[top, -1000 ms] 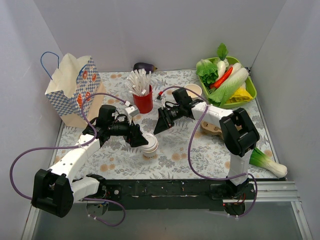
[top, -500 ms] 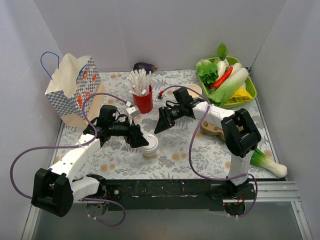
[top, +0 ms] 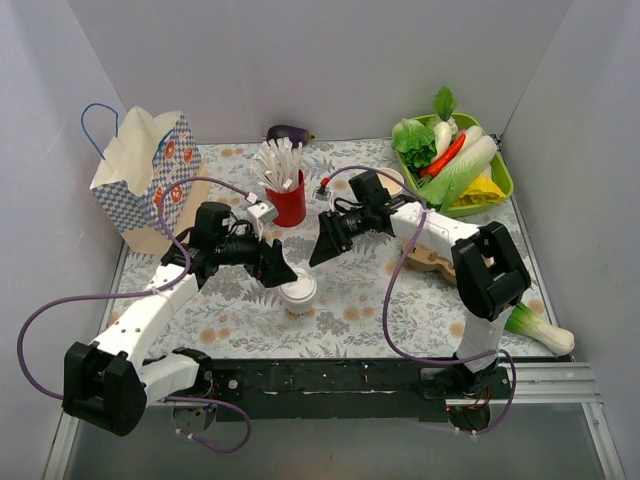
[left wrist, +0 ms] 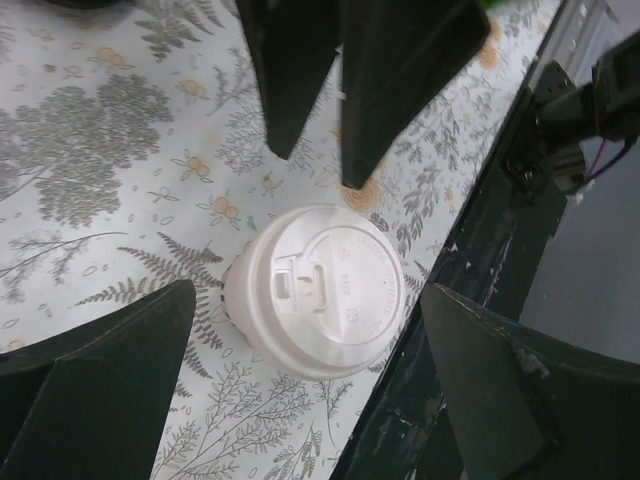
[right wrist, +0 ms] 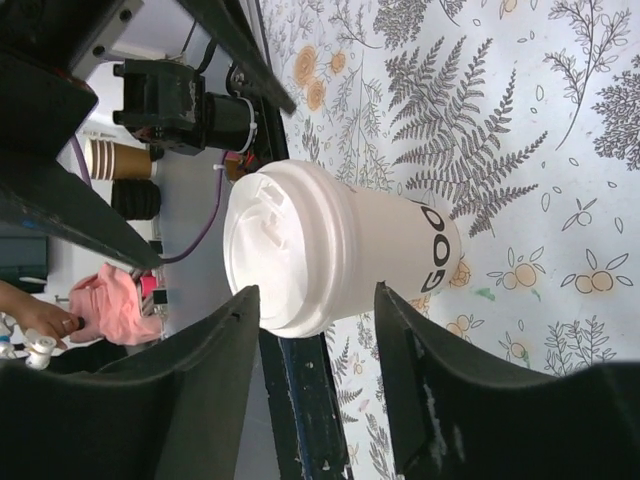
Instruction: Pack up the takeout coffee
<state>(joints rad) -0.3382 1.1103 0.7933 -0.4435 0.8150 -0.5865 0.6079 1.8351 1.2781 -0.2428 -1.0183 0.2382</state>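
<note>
The takeout coffee, a cream-white paper cup with a white lid, stands upright on the floral cloth near the front middle. My left gripper is just left of it and above it, jaws wide open. In the left wrist view the cup sits between and below the open fingers. My right gripper hovers behind and right of the cup, open and apart from it. The right wrist view shows the cup beyond its open fingers. The patterned paper bag stands open at the far left.
A red cup of white sticks stands behind the grippers. A lidless cream cup and a cardboard carrier are to the right. A green tray of vegetables is at the back right, an eggplant at the back, a bok choy at the front right.
My left gripper has drawn slightly up and away from the cup. The right gripper has barely moved. The cup has not moved.
</note>
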